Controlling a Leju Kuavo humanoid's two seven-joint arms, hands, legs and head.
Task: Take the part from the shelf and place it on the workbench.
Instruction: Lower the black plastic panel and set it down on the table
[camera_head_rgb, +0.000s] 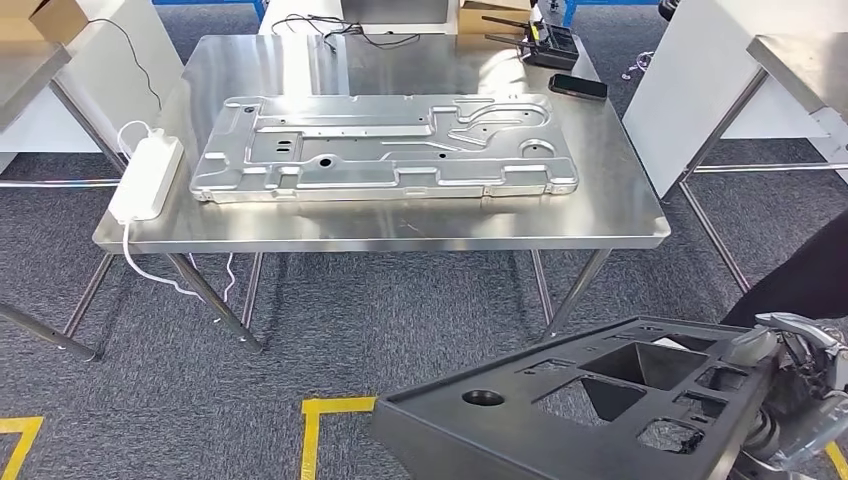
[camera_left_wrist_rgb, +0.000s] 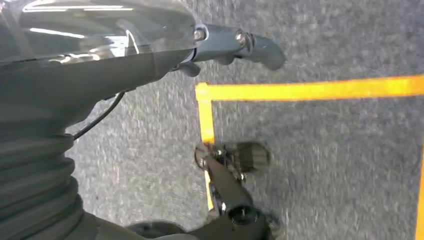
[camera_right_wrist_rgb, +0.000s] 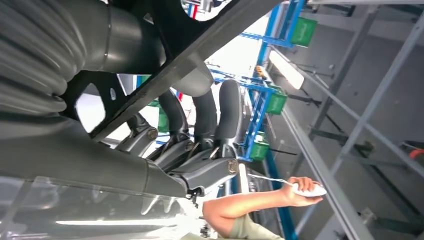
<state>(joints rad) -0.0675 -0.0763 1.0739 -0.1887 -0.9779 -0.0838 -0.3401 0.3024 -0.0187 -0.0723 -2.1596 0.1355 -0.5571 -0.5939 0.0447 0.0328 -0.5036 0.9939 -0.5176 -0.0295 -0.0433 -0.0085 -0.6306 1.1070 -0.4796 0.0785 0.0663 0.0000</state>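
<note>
Right hand (camera_head_rgb: 800, 385) grips the dark part (camera_head_rgb: 580, 410) by one edge, low and well short of the surface (camera_head_rgb: 400, 225), left hand (camera_left_wrist_rgb: 235, 42) open and empty — the risk: that long overhang sags, clips the near edge or hits the metal panel (camera_head_rgb: 385, 145).

Head view looks down and forward over the steel workbench (camera_head_rgb: 400, 225) and carpet (camera_head_rgb: 330, 310); left wrist view points close at the same carpet (camera_left_wrist_rgb: 325, 160); right wrist view tilts up past the right hand (camera_right_wrist_rgb: 200, 135) to blue racks (camera_right_wrist_rgb: 260, 110).
</note>
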